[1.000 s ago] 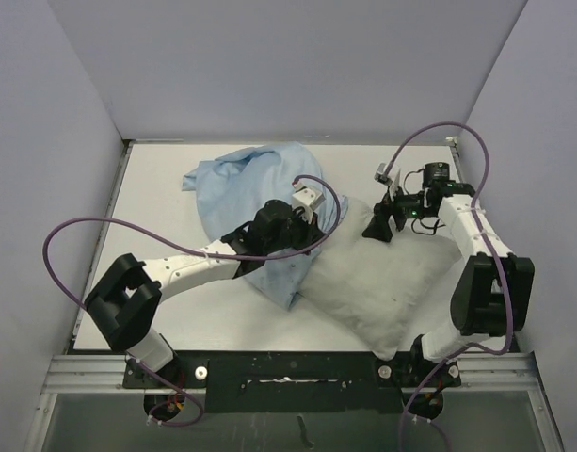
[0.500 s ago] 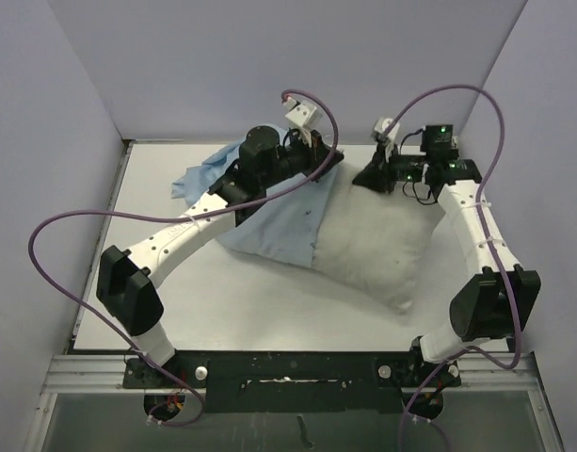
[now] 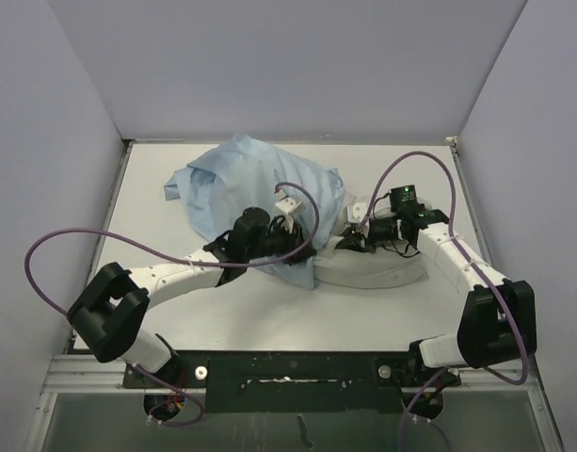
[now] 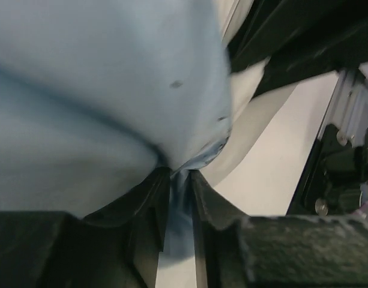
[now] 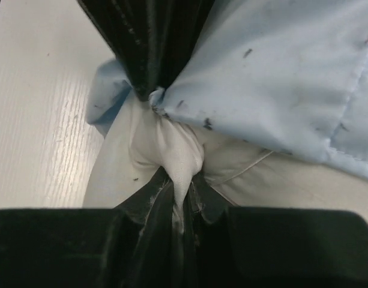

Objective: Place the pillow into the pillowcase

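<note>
White tabletop (image 3: 147,207) between pale lilac walls (image 3: 269,66), top view: we see the thin, wrinkled light-blue fabric pillowcase (image 3: 255,174) heaped over the far-left part of the plump off-white fabric pillow (image 3: 387,273). The pillow's near-right stretch lies bare on the surface. We judge insertion begun but far from complete.

Left wrist view: the left gripper (image 4: 179,180) is clamped on a fold of the pillowcase near its edge, with blue cloth caught between the jaws.

Right wrist view: the right gripper (image 5: 182,183) pinches a bunched corner of the pillow, just beside the case's stitched edge. We judge that the rest of the cushion has yet to be worked inside and the case drawn along it.
</note>
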